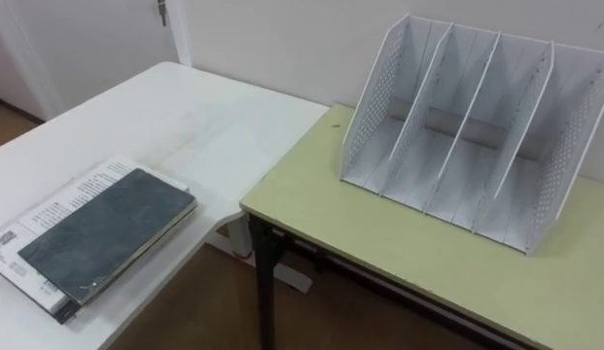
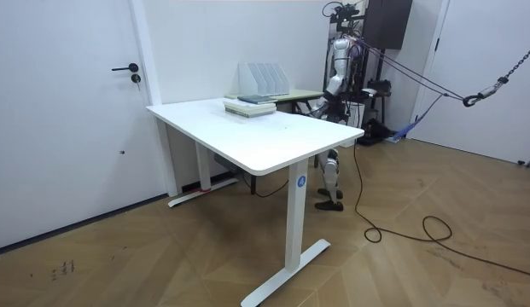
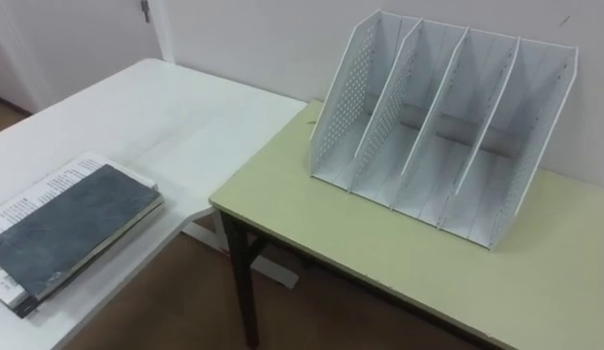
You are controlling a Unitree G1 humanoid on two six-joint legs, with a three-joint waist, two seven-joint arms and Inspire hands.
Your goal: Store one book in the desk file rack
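The dark grey book [image 1: 107, 233] lies flat on top of a white printed book [image 1: 27, 231] at the near corner of the white tabletop [image 1: 185, 117]. The white file rack [image 1: 467, 126] stands upright on the green tabletop [image 1: 311, 199], all its slots bare. In the room view the robot stands at the far side of the two tabletops with its left hand [image 2: 323, 106] low by its body. I cannot tell whether that hand is spread or curled. Both books lie well apart from the hand, toward the room view's left of it. The rack stands farther off on that same side.
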